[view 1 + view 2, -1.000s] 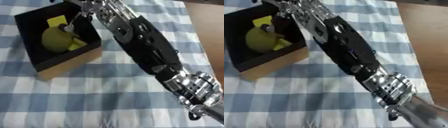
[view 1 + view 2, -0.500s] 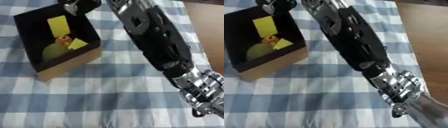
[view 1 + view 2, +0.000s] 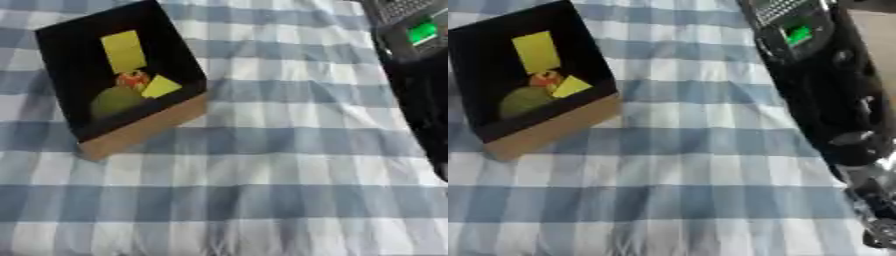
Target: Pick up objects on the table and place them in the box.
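Observation:
An open box [image 3: 144, 131] with black inside and cardboard walls stands at the upper left of the blue checked tablecloth [image 3: 262, 190]. Inside it lie a yellow rectangular block [image 3: 123, 51], a smaller yellow piece [image 3: 161, 86], a small red-orange thing [image 3: 132, 78] and a round green fruit-like object [image 3: 115, 100]. My right arm [image 3: 824, 100], black with a green light [image 3: 799, 35], runs along the right side up to the top edge. Its hand lies beyond the top edge. The left hand shows in neither view.
The silver joint [image 3: 872, 200] of the right arm sits at the lower right. A brown table edge [image 3: 881, 30] shows at the upper right beyond the cloth. Checked cloth spreads across the middle and the front.
My right arm has drawn back from over the box to the right and up, and its hand has left the views. The green object and the small red thing now lie in the box.

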Robot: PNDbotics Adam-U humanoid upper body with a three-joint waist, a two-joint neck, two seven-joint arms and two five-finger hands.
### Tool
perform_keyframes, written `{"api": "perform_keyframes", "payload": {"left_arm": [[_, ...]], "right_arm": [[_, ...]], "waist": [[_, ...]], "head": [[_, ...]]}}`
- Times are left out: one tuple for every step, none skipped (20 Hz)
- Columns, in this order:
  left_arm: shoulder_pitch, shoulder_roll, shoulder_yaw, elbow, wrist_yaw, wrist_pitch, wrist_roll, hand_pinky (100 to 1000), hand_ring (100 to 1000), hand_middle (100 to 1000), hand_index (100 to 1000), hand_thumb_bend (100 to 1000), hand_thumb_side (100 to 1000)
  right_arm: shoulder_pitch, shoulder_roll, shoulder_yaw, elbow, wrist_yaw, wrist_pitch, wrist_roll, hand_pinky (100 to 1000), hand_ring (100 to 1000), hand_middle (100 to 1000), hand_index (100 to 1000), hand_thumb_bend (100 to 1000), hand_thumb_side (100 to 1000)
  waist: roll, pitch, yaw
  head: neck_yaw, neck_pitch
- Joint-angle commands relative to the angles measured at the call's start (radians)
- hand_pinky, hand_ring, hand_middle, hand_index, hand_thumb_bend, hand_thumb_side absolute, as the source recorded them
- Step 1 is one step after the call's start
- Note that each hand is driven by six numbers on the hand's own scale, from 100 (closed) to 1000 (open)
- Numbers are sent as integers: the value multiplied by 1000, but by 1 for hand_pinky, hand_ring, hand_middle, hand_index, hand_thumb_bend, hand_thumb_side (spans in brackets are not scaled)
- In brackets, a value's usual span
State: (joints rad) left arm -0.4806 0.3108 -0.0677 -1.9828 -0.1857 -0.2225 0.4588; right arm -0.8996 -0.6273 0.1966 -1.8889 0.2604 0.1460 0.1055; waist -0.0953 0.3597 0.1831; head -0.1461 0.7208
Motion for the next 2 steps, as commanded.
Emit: {"api": "perform_keyframes", "payload": {"left_arm": [[0,28,18,-17,-14,3,16,755,850,757,809,467,670],[3,29,21,-17,-16,4,21,755,850,757,809,467,670]], "right_arm": [[48,-104,-64,-95,-85,22,-88,845,856,631,852,100,496],[80,-116,-81,-103,-101,19,-113,835,842,601,843,100,499]], "waist": [[11,-32,-7],[14,-31,-11]], "head": [[18,1],[23,0]]}}
